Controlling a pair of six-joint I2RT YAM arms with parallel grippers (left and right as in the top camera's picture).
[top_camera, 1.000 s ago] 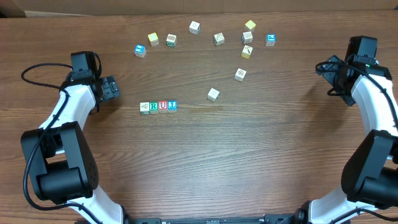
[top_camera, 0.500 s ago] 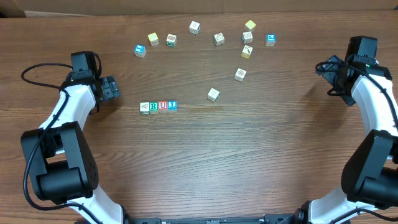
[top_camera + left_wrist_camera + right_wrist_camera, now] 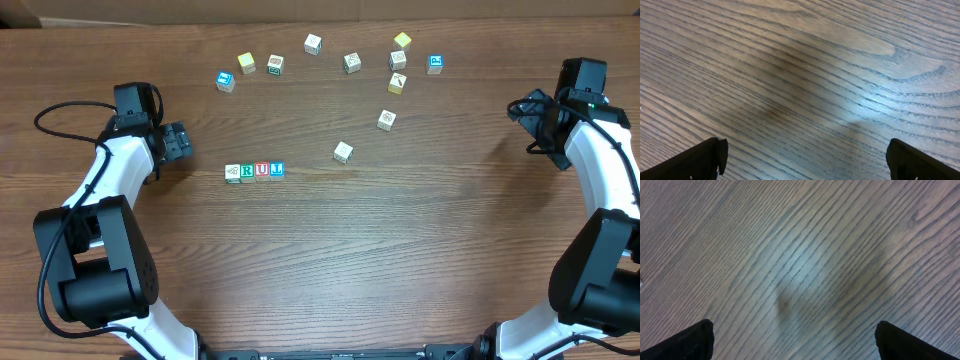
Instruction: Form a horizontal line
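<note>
Four small cubes form the horizontal line [image 3: 254, 171] on the table left of centre: white with a green picture [image 3: 233, 173], green "R" [image 3: 247, 171], red "U" [image 3: 262, 170], blue letter [image 3: 277, 169], edge to edge. My left gripper [image 3: 181, 141] is open and empty, left of and a little above the line. Its wrist view shows only bare wood between wide-apart fingertips [image 3: 710, 155]. My right gripper [image 3: 527, 118] is open and empty at the far right edge; its fingertips [image 3: 695, 337] frame bare wood.
Loose cubes lie scattered along the back: a blue-faced one [image 3: 225, 81], yellow ones [image 3: 246, 62] [image 3: 402, 41] [image 3: 397, 84], white ones [image 3: 313, 43] [image 3: 352, 62], another blue one [image 3: 435, 64]. Two white cubes [image 3: 343, 152] [image 3: 387, 120] sit right of the line.
</note>
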